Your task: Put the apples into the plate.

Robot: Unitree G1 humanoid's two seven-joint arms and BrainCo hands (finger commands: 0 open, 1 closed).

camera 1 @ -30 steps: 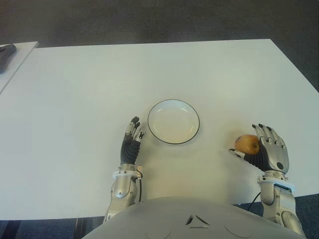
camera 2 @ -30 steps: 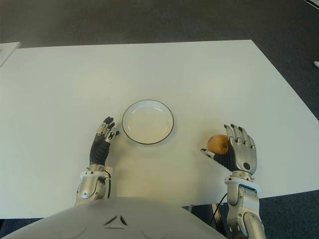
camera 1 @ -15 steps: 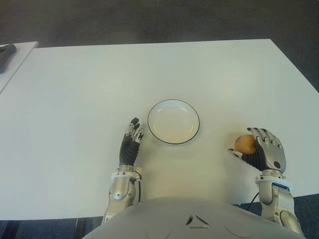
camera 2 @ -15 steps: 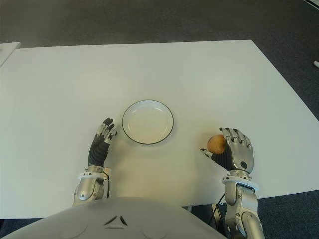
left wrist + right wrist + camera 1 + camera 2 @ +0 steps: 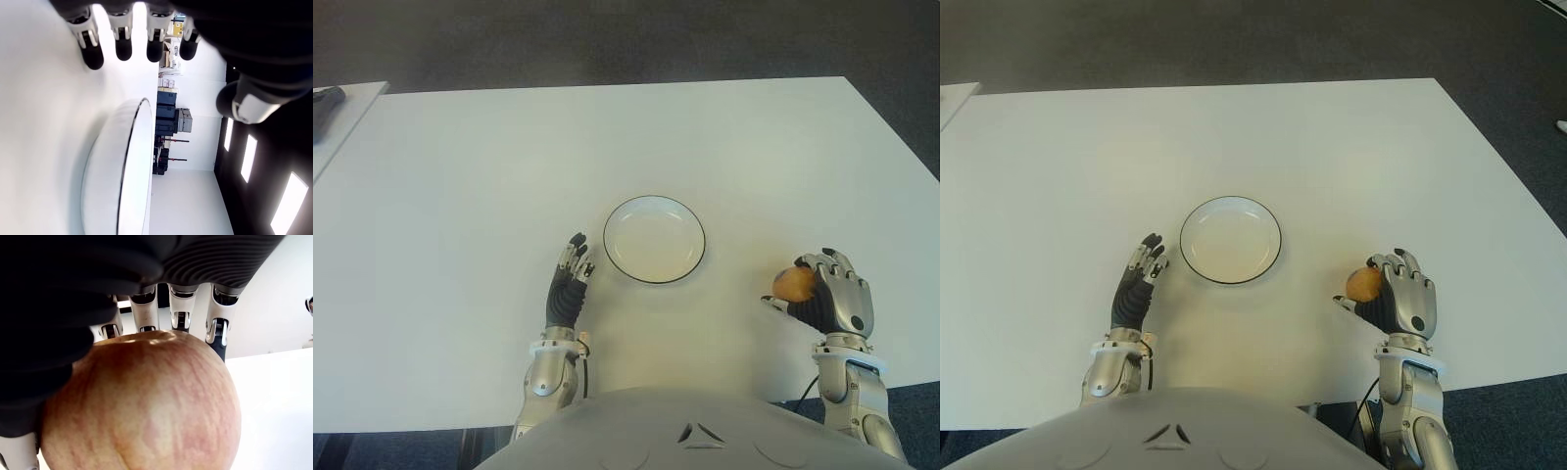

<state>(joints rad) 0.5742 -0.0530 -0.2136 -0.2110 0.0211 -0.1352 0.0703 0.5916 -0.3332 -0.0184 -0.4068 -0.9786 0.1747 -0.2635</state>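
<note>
Right hand (image 5: 837, 305) at lower right of frame, palm facing inward, fingers curled around the apple (image 5: 792, 283); wrist view confirms fingertips wrapped over the fruit. Left hand (image 5: 568, 289) lower centre-left, fingers straight and loose, holding nothing, just left of the plate (image 5: 654, 240). Plate white, dark-rimmed, nothing in it. Apple yellow-orange with reddish streaks, well right of plate on white bench (image 5: 460, 196).

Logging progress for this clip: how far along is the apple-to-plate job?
Nothing is placed yet: the plate is empty. In hand: the right hand has its fingers curled around the one visible apple, to the plate's right. The left hand shows open, left of the plate. Left: carrying the apple over and releasing it.
</note>
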